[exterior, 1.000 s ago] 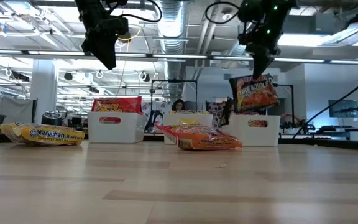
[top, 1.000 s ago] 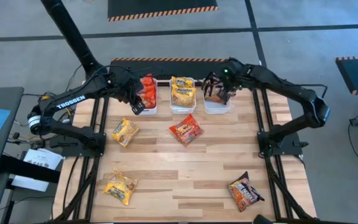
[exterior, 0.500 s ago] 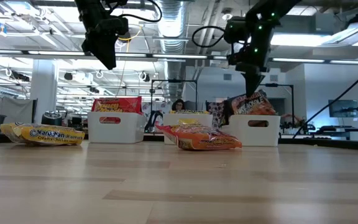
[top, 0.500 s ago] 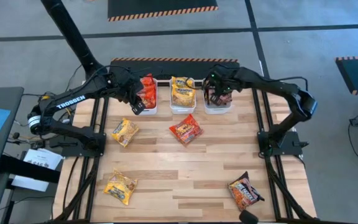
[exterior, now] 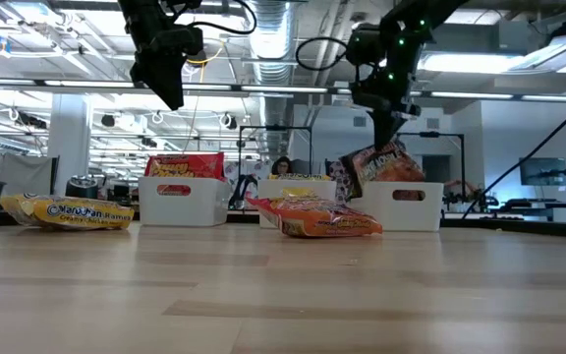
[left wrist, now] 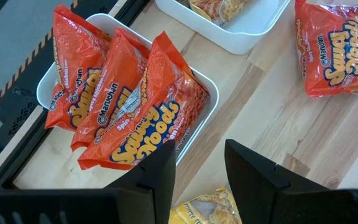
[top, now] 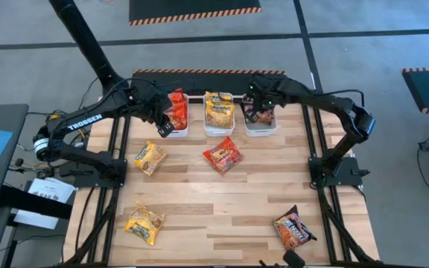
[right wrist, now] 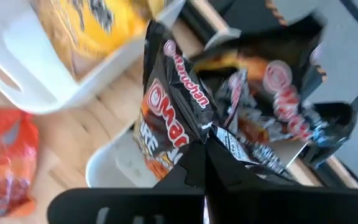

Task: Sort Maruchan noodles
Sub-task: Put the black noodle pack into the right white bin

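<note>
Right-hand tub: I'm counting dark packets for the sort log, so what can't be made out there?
- High view: right gripper and arm cover most of the right-hand tub; the count inside is hidden.
- Low view: the tub wall hides everything below the rim.
- Right wrist view: the held dark packet blocks the rest, which is blurred.

2 black arms [top: 95,119], white "TROSSEN" lettering, cables.

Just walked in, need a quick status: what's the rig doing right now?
It is sorting ramen packets by colour into three white tubs. The right gripper is shut on a dark packet and holds it over the right tub. The left gripper hangs open above the red packets' tub, holding nothing. Still loose on the table: two yellow packets, one red packet and one dark one.
</note>
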Action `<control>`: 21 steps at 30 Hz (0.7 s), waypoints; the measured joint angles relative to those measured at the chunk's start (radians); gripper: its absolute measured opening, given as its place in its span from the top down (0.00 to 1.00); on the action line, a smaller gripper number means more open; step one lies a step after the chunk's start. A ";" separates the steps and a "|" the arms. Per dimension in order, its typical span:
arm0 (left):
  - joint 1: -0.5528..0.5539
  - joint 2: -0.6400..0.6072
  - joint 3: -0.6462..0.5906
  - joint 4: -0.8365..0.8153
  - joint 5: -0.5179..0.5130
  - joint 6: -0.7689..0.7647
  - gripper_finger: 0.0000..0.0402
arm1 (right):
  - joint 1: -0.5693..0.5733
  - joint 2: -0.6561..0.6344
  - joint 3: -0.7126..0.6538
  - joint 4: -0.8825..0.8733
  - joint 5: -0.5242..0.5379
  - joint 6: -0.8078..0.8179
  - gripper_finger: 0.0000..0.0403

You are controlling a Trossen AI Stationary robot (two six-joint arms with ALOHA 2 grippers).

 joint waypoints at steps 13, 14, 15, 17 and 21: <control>0.000 0.000 0.000 0.000 0.000 0.001 0.68 | 0.006 0.018 0.023 -0.097 0.002 0.022 0.97; 0.000 0.000 0.000 0.000 0.000 0.001 0.68 | 0.010 0.025 0.025 -0.093 0.002 0.023 0.97; 0.000 0.000 0.000 0.000 0.000 0.001 0.68 | 0.013 0.031 0.025 -0.096 0.001 0.023 0.97; 0.000 0.000 0.000 0.000 0.000 0.001 0.68 | 0.017 0.035 0.021 -0.116 0.002 0.007 0.96; 0.000 0.000 0.000 -0.001 0.000 -0.003 0.68 | 0.026 0.044 0.024 -0.107 0.003 -0.026 0.91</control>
